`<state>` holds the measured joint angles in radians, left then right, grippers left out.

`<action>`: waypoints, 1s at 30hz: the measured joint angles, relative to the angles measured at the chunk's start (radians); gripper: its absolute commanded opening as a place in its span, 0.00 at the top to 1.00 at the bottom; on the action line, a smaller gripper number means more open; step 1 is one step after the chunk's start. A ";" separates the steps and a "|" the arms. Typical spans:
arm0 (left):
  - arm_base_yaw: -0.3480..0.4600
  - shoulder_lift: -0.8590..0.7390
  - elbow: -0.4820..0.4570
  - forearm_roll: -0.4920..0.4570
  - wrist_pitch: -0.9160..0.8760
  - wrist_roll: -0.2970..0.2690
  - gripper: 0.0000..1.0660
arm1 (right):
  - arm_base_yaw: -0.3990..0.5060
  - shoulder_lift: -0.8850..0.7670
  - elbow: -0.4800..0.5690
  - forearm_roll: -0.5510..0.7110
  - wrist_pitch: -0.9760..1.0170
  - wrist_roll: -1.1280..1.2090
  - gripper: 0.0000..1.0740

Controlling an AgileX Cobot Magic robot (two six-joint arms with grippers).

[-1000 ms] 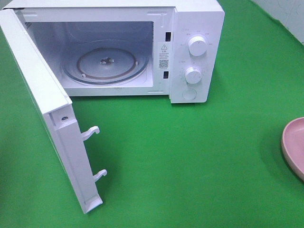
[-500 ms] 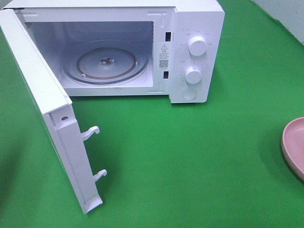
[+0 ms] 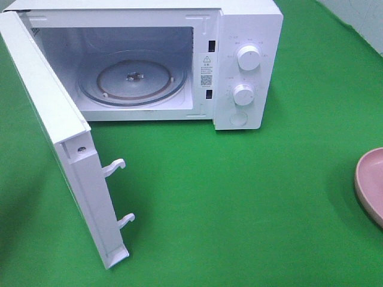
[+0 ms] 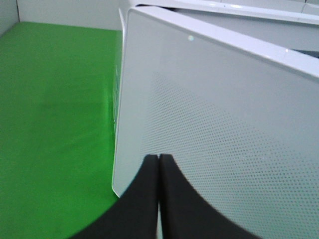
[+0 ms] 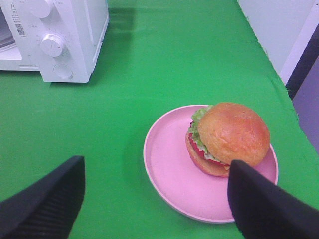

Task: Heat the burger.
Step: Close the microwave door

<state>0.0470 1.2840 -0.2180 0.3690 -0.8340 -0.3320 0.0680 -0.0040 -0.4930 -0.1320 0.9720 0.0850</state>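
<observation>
burger [image 5: 229, 137] sits upright, bun dome up, on pink plate [image 5: 169, 169]; right jaws wide open, empty; left jaws shut, empty.

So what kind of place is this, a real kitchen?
Probably a staged test bench, not a real kitchen: a white microwave with its door open sits on a green cloth, and a burger waits on a pink plate.

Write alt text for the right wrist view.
A burger sits toward one side of a pink plate on green cloth. The open right pincer hovers near it; the white microwave's dial panel shows beyond.
</observation>
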 measured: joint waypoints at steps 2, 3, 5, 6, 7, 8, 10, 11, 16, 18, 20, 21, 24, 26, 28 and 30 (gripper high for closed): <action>-0.041 0.032 -0.011 -0.002 -0.005 0.002 1.00 | 0.000 0.000 0.000 0.000 0.000 0.000 0.29; -0.041 0.032 -0.011 -0.002 -0.005 0.002 1.00 | 0.000 0.000 0.000 0.000 0.000 0.000 0.29; -0.055 0.039 -0.014 -0.007 -0.006 0.008 1.00 | 0.000 0.000 0.000 0.000 0.000 0.000 0.29; -0.108 0.064 -0.021 -0.037 -0.010 0.042 1.00 | 0.000 0.000 0.000 0.000 0.000 0.000 0.29; -0.108 0.064 -0.021 -0.037 -0.010 0.042 1.00 | 0.000 0.000 0.000 0.000 0.000 0.000 0.29; -0.145 0.082 -0.027 -0.080 -0.012 0.072 1.00 | 0.000 0.000 0.000 0.000 0.000 0.000 0.29; -0.163 0.089 -0.027 -0.106 -0.015 0.085 1.00 | 0.000 0.000 0.000 0.000 0.000 0.000 0.29; -0.193 0.102 -0.028 -0.153 -0.023 0.105 1.00 | 0.000 0.000 0.000 0.000 0.000 0.000 0.29; -0.247 0.124 -0.032 -0.218 -0.033 0.121 1.00 | 0.000 0.000 0.000 0.000 0.000 0.000 0.29; -0.273 0.139 -0.042 -0.237 -0.032 0.129 1.00 | 0.000 0.000 0.000 0.000 0.000 0.000 0.29; -0.302 0.157 -0.056 -0.251 -0.032 0.140 1.00 | 0.000 0.000 0.000 0.000 0.000 0.000 0.29; -0.311 0.165 -0.060 -0.267 -0.031 0.140 1.00 | 0.000 0.000 0.000 0.000 0.000 0.000 0.29; -0.343 0.200 -0.086 -0.294 -0.032 0.143 1.00 | 0.000 0.000 0.000 0.000 0.000 0.000 0.29; -0.380 0.236 -0.114 -0.297 -0.032 0.143 1.00 | 0.000 0.000 0.000 0.000 0.000 0.000 0.29; -0.402 0.259 -0.136 -0.300 -0.032 0.143 1.00 | 0.000 0.000 0.000 0.000 0.000 0.000 0.29; -0.429 0.284 -0.163 -0.313 -0.032 0.146 1.00 | 0.000 0.000 0.000 0.000 0.000 0.000 0.29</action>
<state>-0.3820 1.5680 -0.3810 0.0560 -0.8660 -0.1860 0.0680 -0.0040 -0.4930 -0.1320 0.9720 0.0850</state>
